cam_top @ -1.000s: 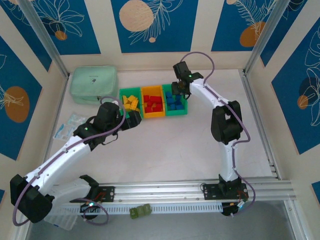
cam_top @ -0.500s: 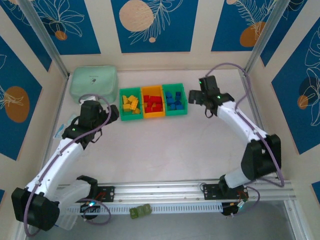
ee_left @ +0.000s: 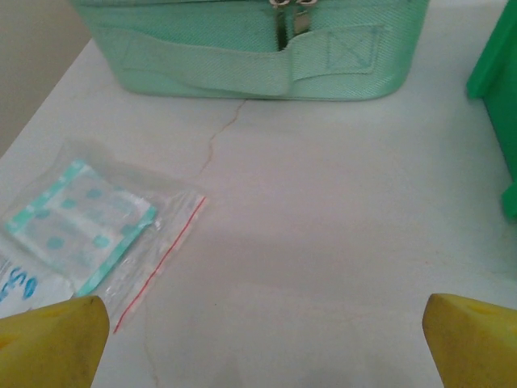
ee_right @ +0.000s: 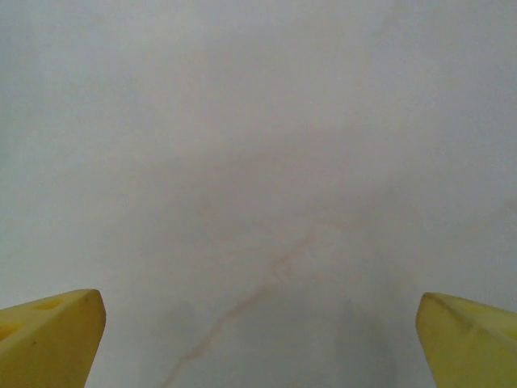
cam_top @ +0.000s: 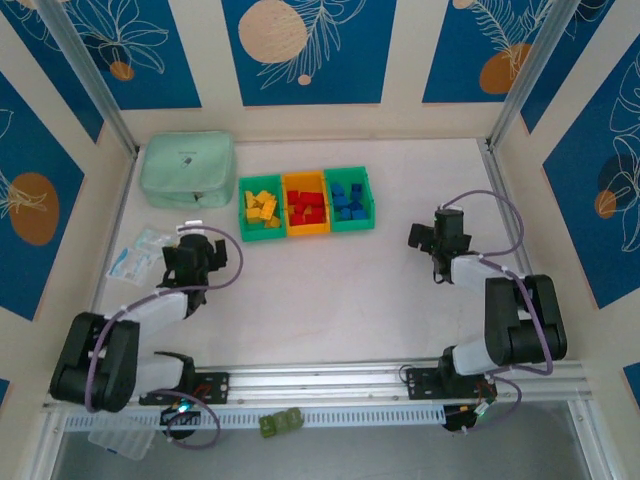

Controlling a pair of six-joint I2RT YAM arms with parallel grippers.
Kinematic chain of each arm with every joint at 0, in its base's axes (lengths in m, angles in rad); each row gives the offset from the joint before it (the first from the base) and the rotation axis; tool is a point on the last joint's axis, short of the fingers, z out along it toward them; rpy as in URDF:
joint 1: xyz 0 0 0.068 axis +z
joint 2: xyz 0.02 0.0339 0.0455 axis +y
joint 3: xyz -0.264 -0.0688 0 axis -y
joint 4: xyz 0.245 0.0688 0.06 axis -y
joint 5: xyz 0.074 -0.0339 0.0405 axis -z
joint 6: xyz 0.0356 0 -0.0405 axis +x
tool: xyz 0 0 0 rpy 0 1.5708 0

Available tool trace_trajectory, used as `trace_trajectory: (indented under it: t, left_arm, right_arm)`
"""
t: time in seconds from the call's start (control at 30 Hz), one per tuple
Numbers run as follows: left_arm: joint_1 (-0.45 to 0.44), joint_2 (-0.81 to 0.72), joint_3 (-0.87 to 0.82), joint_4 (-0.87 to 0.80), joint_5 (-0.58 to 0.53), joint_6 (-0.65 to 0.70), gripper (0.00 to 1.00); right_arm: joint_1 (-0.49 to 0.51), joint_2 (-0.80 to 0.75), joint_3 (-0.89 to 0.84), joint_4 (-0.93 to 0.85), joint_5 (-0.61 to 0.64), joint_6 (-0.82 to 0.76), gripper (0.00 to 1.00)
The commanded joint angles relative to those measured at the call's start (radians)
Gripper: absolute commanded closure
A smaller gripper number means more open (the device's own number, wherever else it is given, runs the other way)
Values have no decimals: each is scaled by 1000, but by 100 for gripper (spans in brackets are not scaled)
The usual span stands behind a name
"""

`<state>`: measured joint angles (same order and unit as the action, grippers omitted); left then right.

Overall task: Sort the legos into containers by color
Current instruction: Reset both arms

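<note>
Sitting in three joined bins (cam_top: 304, 176) at the back of the table (cam_top: 330, 290), the legos (cam_top: 262, 207) are split by color. Yellow ones are in the left green bin (cam_top: 262, 235), red in the orange middle bin (cam_top: 306, 233), and blue in the right green bin (cam_top: 350, 226). Low over the table, the left gripper (ee_left: 260, 323) hangs wide open and empty, near a plastic bag (ee_left: 81, 226) and facing a mint pouch (ee_left: 242, 48). Off to the bins' right, the right gripper (ee_right: 258, 311) is spread wide too, holding nothing.

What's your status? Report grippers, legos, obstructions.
Left gripper open, empty. Right gripper open, empty. Legos in containers, yellow, red, blue apart. Pouch left of containers, not blocking.
</note>
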<state>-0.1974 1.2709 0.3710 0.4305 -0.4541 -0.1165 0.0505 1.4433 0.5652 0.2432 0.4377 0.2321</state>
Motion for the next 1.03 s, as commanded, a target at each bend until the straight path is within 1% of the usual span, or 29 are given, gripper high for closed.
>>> trace_trajectory:
  t: [0.0, 0.03, 0.07, 0.13, 0.2, 0.23, 0.27, 0.3, 0.33, 0.37, 0.4, 0.43, 0.57, 0.9, 1.0]
  left_arm:
    - [17, 68, -6, 309, 64, 137, 1]
    - [18, 105, -21, 390, 76, 162, 1]
    - [18, 134, -36, 460, 79, 183, 1]
    - [41, 179, -64, 557, 130, 180, 1]
    - [60, 234, -79, 628, 224, 185, 1]
    - [61, 281, -84, 674, 266, 201, 1]
    - [61, 324, -78, 726, 282, 220, 1]
    - [63, 305, -63, 664, 279, 205, 1]
    - [74, 282, -17, 533, 266, 180, 1]
    - [100, 295, 3, 511, 292, 159, 1]
    - [122, 298, 0, 529, 318, 144, 1]
    - [124, 290, 0, 511, 320, 139, 1]
    - [122, 296, -10, 542, 313, 144, 1]
    - [121, 294, -9, 535, 313, 143, 1]
    - [122, 294, -4, 527, 330, 150, 1]
  right_arm:
    - [-8, 23, -35, 334, -151, -102, 1]
    - [-22, 34, -27, 316, -187, -98, 1]
    - [-28, 54, -38, 352, -208, -99, 1]
    - [-32, 44, -78, 408, -262, -116, 1]
    - [-40, 77, -159, 586, -349, -142, 1]
    - [-33, 98, -180, 664, -327, -138, 1]
    - [-35, 76, -152, 564, -325, -139, 1]
    - [-50, 78, -137, 537, -354, -129, 1]
    - [-60, 86, -149, 580, -371, -125, 1]
    - [-50, 77, -140, 543, -349, -131, 1]
    - [-48, 80, -146, 563, -344, -133, 1]
    - [-45, 78, -152, 572, -337, -135, 1]
    - [-51, 78, -146, 560, -357, -134, 1]
    - [-52, 82, -136, 544, -363, -132, 1]
    - [-52, 76, -146, 557, -363, -134, 1]
